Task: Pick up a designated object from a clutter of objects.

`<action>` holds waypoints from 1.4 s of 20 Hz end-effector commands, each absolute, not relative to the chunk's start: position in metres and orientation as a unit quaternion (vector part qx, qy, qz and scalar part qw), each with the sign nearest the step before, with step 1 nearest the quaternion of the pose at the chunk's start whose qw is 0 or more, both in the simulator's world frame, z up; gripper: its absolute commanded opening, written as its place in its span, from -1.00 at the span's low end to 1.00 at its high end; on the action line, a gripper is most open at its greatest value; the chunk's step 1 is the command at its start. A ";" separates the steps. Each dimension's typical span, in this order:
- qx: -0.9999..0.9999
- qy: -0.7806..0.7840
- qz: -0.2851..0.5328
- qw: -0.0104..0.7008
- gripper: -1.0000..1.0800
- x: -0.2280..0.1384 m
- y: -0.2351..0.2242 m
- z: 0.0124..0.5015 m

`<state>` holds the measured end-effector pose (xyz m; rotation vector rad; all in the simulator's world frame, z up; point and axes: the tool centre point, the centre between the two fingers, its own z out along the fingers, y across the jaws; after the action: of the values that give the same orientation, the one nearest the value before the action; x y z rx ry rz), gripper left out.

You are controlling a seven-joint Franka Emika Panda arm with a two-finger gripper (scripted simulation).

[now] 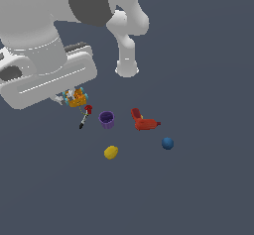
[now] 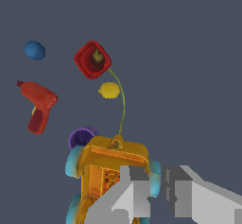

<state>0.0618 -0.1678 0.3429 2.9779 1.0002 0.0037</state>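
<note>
The designated object is a small orange blocky item with cyan corners. It sits right under my hand, and its tiny red piece hangs from it on a thin string. My gripper is shut on its edge, with a cyan corner showing in the narrow gap between the grey fingers. The hand hides part of the object in the exterior view. The rest of the clutter of objects lies on the floor below.
A black pen-like stick lies just under the dangling piece. Toward the exterior view's right are a purple cup, a red tool shape, a blue ball and a yellow lump. The arm's base stands behind.
</note>
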 end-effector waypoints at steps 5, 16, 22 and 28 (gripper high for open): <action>0.948 0.319 0.000 0.000 -1.00 0.064 -0.182 0.359; 0.948 0.319 0.000 0.000 -1.00 0.067 -0.188 0.366; 0.948 0.319 0.000 0.000 -1.00 0.074 -0.199 0.380; 0.948 0.319 0.000 0.000 -1.00 0.077 -0.205 0.387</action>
<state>0.0764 -0.2038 0.3849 2.9783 1.0008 -0.0010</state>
